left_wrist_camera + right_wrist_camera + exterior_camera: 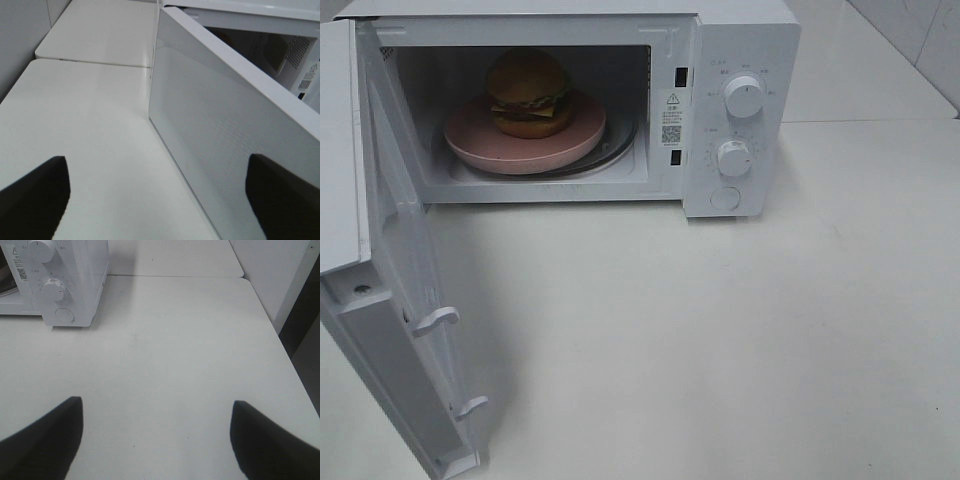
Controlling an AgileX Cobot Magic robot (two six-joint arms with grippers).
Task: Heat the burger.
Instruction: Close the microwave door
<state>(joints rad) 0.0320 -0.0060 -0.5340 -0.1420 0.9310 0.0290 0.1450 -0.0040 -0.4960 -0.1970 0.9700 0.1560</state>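
The burger (528,92) sits on a pink plate (485,145) inside the white microwave (740,40), on its turntable. The microwave door (390,280) stands swung wide open to the left. Neither gripper shows in the exterior high view. In the left wrist view my left gripper (157,200) is open, close to the outer face of the door (215,130), with nothing held. My right gripper (155,440) is open over bare table, to the right of the microwave (85,270), holding nothing.
Two white knobs (743,97) (733,158) and a round button (725,198) sit on the microwave's right panel. The white table (720,350) stretches in front. A wall and the table's right edge (280,335) lie beyond the right gripper.
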